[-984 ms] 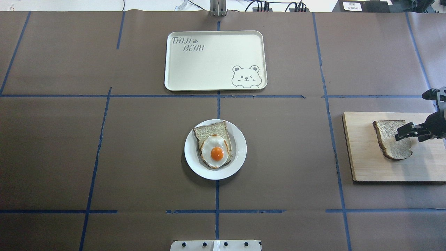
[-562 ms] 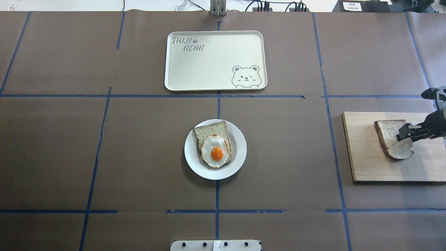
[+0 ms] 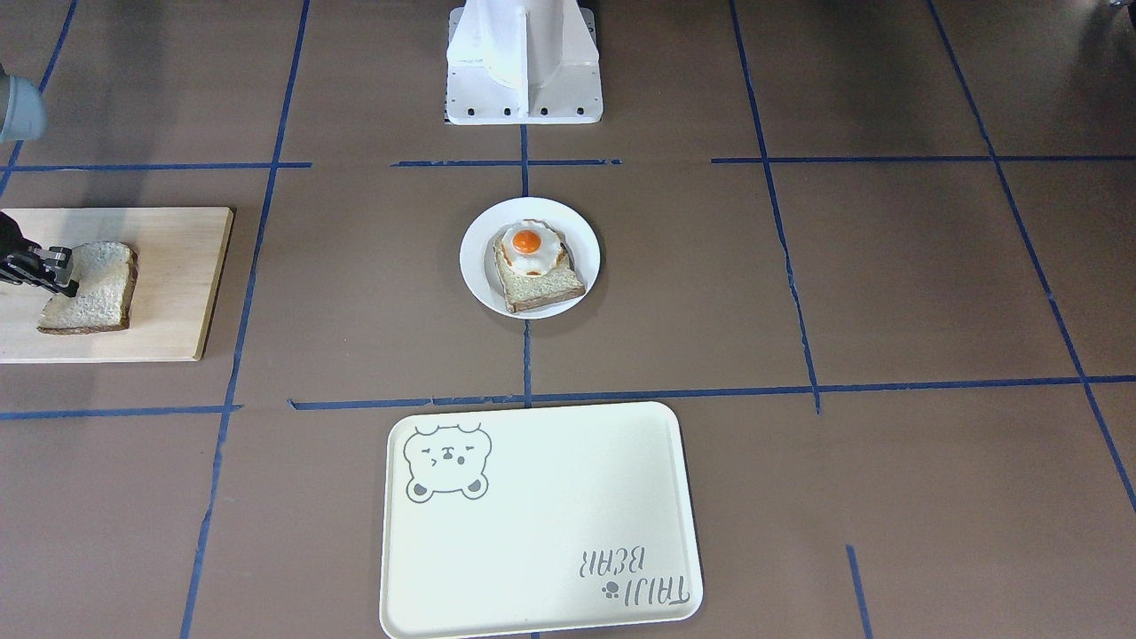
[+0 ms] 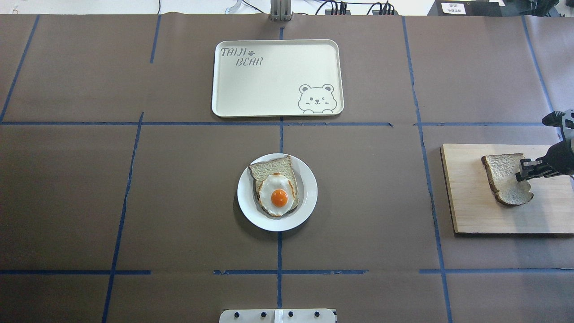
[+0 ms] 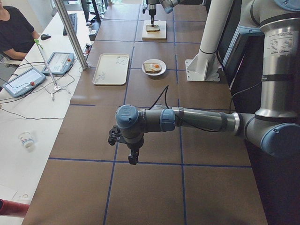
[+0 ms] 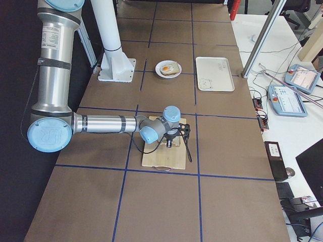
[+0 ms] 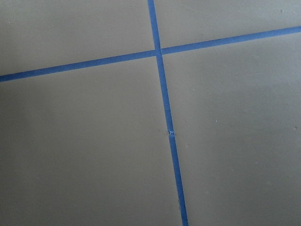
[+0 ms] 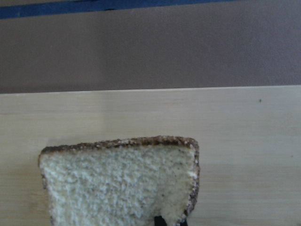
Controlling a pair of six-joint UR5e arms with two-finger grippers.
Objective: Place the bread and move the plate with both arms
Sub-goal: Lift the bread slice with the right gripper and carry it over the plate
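Observation:
The plain bread (image 4: 502, 177) lies on a wooden board (image 4: 471, 215) at the table's right end; it also shows in the front view (image 3: 98, 288) and in the right wrist view (image 8: 117, 183). My right gripper (image 4: 523, 170) is shut on the bread's right edge, and that edge looks slightly raised. The white plate (image 4: 309, 193) stands at the table's middle and holds a slice topped by a fried egg (image 4: 279, 193). My left gripper (image 5: 133, 157) hangs over bare table far to the left. It shows only in the left side view, so I cannot tell its state.
A cream tray with a bear drawing (image 4: 278, 78) lies beyond the plate, toward the far edge. The white pedestal base (image 3: 524, 62) stands at the near edge. Blue tape lines cross the brown table cover.
My right gripper's fingers have closed from open onto the bread's right edge. The bread has shifted slightly to the right. Plate and tray have not moved.

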